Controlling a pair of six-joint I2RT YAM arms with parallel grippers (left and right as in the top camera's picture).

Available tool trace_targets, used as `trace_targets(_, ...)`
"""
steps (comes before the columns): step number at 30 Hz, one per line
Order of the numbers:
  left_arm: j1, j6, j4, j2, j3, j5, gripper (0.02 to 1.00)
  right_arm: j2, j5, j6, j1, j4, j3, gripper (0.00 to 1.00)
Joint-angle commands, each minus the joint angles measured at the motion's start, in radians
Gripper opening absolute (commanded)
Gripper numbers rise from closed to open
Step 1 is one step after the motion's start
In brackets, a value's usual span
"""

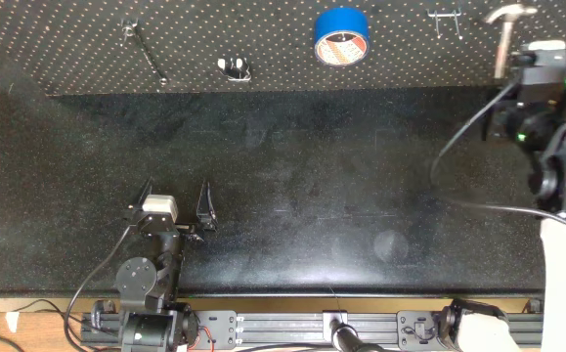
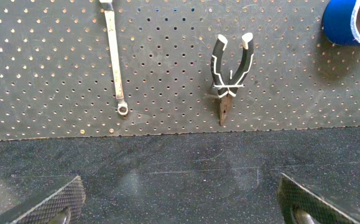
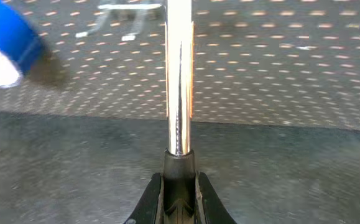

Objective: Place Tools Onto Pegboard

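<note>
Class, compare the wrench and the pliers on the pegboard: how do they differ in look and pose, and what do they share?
The wrench is a long, slim bar of bare metal; the pliers are shorter, with black-and-white handles. The wrench hangs straight, ring end down; the pliers hang nose down, handles spread upward. Both are hand tools hanging on the pegboard.

Pegboard (image 1: 410, 54) behind table (image 1: 312, 176): wrench (image 1: 146, 53) leftmost, pliers (image 1: 234, 68) right of it, tape (image 1: 340, 22) next; hammer (image 1: 503, 44) in right gripper.
</note>
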Motion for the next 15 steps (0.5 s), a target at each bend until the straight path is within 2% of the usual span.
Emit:
trace_targets(1,-0.003,0.009,-0.008,-0.008,-0.002,-0.008,0.993,0.075,0.036,0.036,0.089,0.026,0.006,0.073)
trace_targets(6,-0.003,0.009,-0.008,-0.008,-0.002,-0.008,0.993,0.113,0.040,0.037,0.154,0.074,0.006,0.073)
trace_targets(15,-0.003,0.009,-0.008,-0.008,-0.002,-0.008,0.996,0.248,0.040,0.036,0.163,0.105,0.006,0.075)
